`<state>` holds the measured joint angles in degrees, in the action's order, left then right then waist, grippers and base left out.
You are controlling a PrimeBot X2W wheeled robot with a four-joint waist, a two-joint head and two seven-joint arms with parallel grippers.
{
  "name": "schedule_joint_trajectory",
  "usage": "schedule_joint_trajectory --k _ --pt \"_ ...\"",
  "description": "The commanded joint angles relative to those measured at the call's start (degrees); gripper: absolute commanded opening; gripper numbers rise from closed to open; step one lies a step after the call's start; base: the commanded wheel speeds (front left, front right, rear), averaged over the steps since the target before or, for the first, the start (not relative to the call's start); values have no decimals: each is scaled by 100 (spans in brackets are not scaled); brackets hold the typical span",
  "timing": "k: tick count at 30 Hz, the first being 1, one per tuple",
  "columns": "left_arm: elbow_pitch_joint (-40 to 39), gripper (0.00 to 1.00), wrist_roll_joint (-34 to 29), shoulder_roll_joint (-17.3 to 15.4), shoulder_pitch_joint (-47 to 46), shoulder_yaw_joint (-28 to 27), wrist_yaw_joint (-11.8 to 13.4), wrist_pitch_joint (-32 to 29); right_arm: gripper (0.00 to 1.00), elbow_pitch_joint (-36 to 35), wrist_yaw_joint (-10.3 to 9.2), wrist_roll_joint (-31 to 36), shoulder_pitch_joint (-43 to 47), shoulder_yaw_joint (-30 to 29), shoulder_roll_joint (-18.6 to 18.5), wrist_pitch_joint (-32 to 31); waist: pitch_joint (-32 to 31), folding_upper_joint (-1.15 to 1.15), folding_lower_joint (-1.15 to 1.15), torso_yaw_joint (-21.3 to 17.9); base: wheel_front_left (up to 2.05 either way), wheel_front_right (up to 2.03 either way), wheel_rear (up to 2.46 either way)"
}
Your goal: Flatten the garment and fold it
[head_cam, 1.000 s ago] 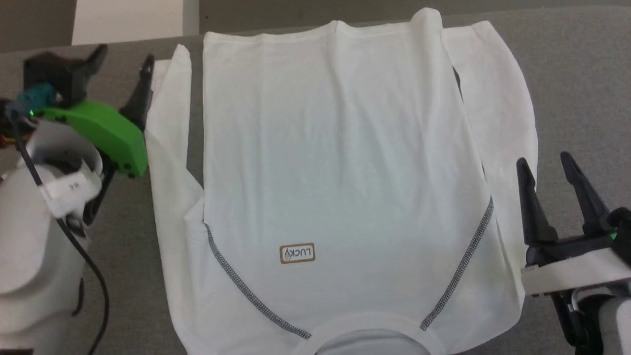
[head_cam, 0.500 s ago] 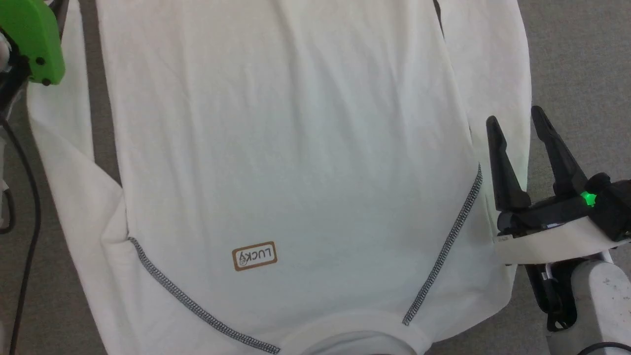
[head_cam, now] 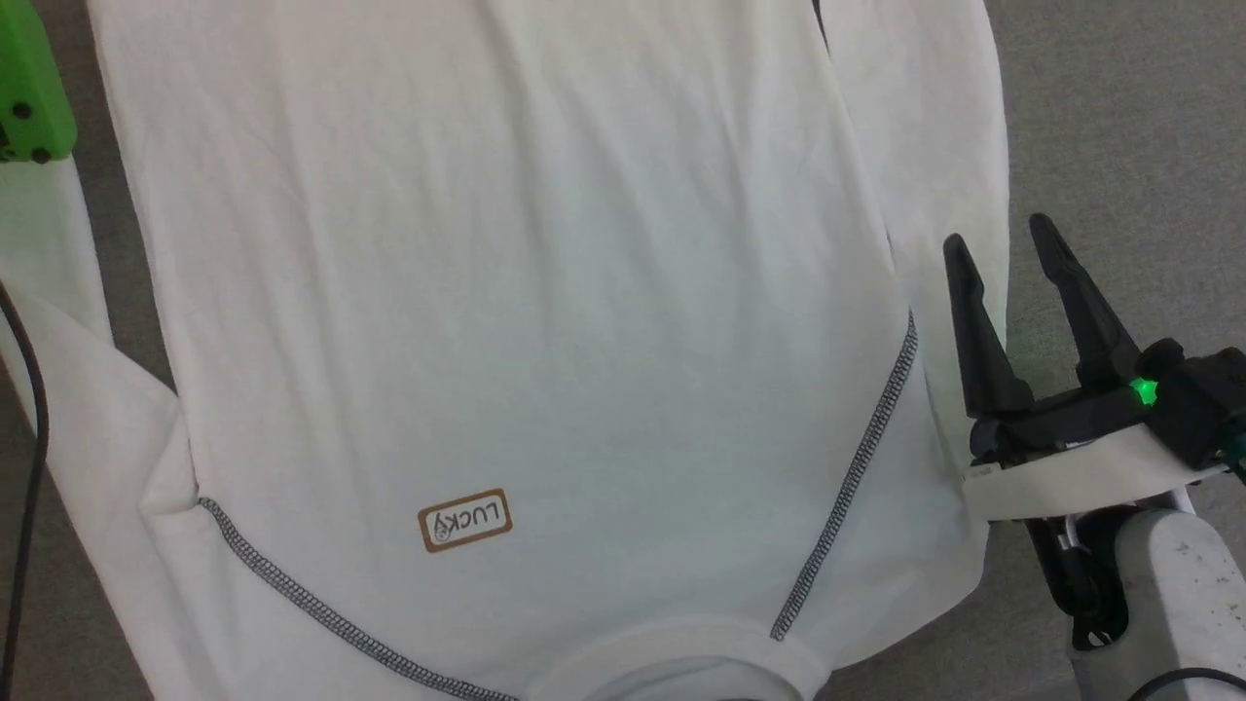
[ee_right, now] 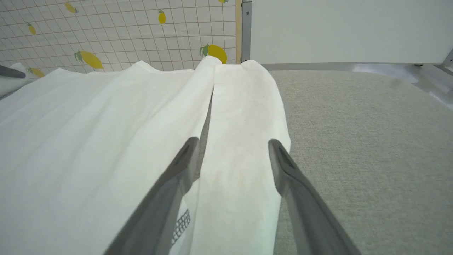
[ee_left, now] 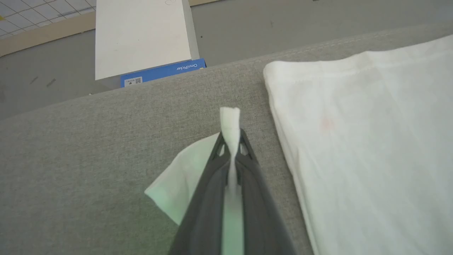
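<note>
The garment (head_cam: 535, 292), a white long-sleeved shirt, lies spread on the grey table with its collar toward me, an orange-brown LUCKY patch (head_cam: 465, 521) and dark zigzag seams. In the left wrist view my left gripper (ee_left: 230, 136) is shut on a fold of the left sleeve's end (ee_left: 230, 117), beside the shirt's hem (ee_left: 371, 141). The green wrist cover (head_cam: 29, 88) of that arm shows at the head view's upper left. My right gripper (head_cam: 998, 234) stands open over the right sleeve (ee_right: 244, 124), its fingers straddling the sleeve's width.
The grey cloth table (head_cam: 1119, 117) has bare room right of the shirt. Beyond its far edge stands a white box with a blue side (ee_left: 141, 35). A lemon-print tiled surface (ee_right: 106, 32) and a white panel (ee_right: 347, 28) lie behind the table.
The head camera has moved in closer, so the whole picture has shifted. My left gripper was open beside the left sleeve and is now shut on it. The right gripper stays open.
</note>
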<state>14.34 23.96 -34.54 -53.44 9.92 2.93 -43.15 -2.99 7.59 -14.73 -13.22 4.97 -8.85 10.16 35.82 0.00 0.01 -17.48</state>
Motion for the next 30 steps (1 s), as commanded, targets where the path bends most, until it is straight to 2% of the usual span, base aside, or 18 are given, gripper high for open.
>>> schedule_joint_trajectory --k 1,12,20,26,30 --pt "-37 0 7 -50 134 -14 7 64 100 12 -10 -23 -47 -11 -27 -1 -244 0 -1 176 0 0 0" --pt "-412 0 222 47 939 -249 -12 1045 100 -102 -10 74 466 -228 -114 -413 -1663 0 -1 857 0 0 0" --pt "-1201 0 353 207 1476 -400 70 1622 100 -409 -10 175 1063 -514 3 -787 -2455 0 -1 1266 0 0 0" --pt "-2190 0 319 479 1905 -162 211 1679 100 -691 -10 228 1349 -623 104 -1010 -2743 0 -1 1398 0 0 0" --pt "-2835 2 246 800 2207 408 186 1560 100 -811 -10 243 1435 -676 141 -1088 -2817 0 -1 1442 0 0 0"
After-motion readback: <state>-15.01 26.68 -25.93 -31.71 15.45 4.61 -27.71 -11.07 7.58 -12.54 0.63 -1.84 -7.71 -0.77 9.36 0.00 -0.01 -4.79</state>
